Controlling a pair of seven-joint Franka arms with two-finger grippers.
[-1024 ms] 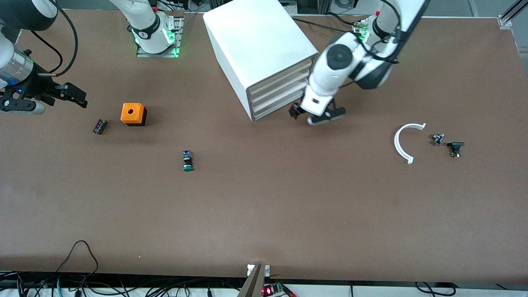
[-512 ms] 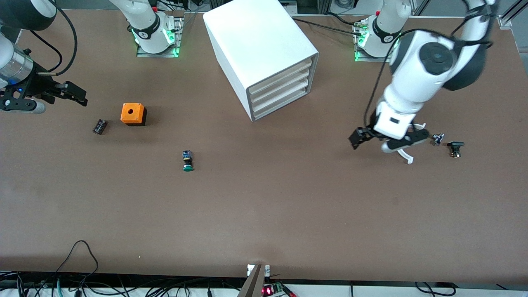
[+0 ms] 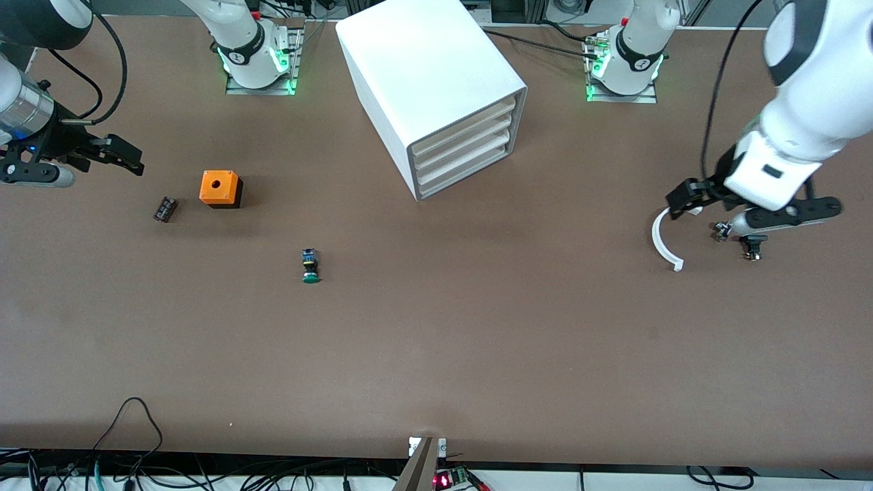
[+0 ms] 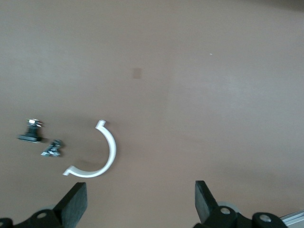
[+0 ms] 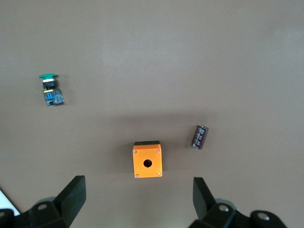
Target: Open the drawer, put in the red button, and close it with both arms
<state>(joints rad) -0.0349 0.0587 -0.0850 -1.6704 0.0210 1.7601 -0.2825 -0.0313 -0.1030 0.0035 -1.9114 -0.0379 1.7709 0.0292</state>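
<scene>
No red button shows; the drawers [image 3: 464, 151] look shut; the left hand [image 3: 753, 206], wide, hangs over the white arc [image 3: 659, 239]; the right hand [image 3: 102, 158], wide, waits near the orange box [image 3: 219, 188].

Red button unseen; small dark parts [image 3: 752, 244] too tiny to identify

Both arms hang raised, left hand [image 3: 753, 204] and right hand [image 3: 102, 155] spread wide, holding nothing.

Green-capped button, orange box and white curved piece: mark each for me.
green-capped button [image 3: 310, 265], front view, on its body.
orange box [image 3: 219, 187], front view, on its top face.
white curved piece [image 3: 660, 242], front view, on the arc's middle.
</scene>
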